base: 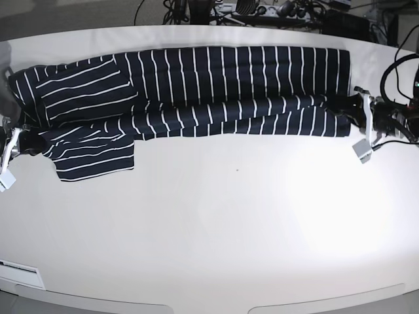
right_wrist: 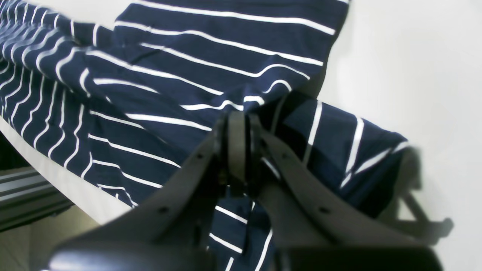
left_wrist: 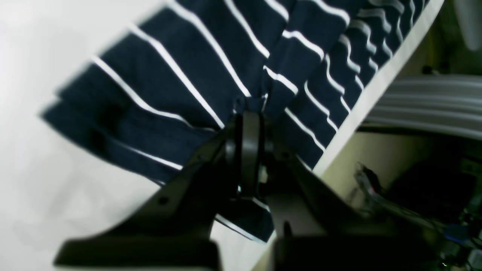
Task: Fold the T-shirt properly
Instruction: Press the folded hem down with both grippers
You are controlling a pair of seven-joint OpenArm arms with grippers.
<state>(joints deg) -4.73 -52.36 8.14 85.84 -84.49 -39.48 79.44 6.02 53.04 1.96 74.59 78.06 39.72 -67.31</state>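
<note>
The T-shirt (base: pixel 229 85), dark navy with thin white stripes, lies stretched in a long band across the far half of the white table (base: pixel 229 222), with a sleeve spread at its left end. My left gripper (base: pixel 348 108) is at the band's right end. In the left wrist view, the left gripper (left_wrist: pixel 250 113) is shut on a pinched fold of the T-shirt (left_wrist: pixel 180 75). My right gripper (base: pixel 29 139) is at the left end by the sleeve. The right wrist view shows the right gripper (right_wrist: pixel 239 116) shut on bunched fabric of the T-shirt (right_wrist: pixel 188 56).
Cables and equipment (base: pixel 262 10) crowd the space behind the table's far edge. A white sticker (base: pixel 19 269) sits near the front left edge. Beside the table edge (left_wrist: pixel 376 86), a metal frame (left_wrist: pixel 433 101) and wiring lie below.
</note>
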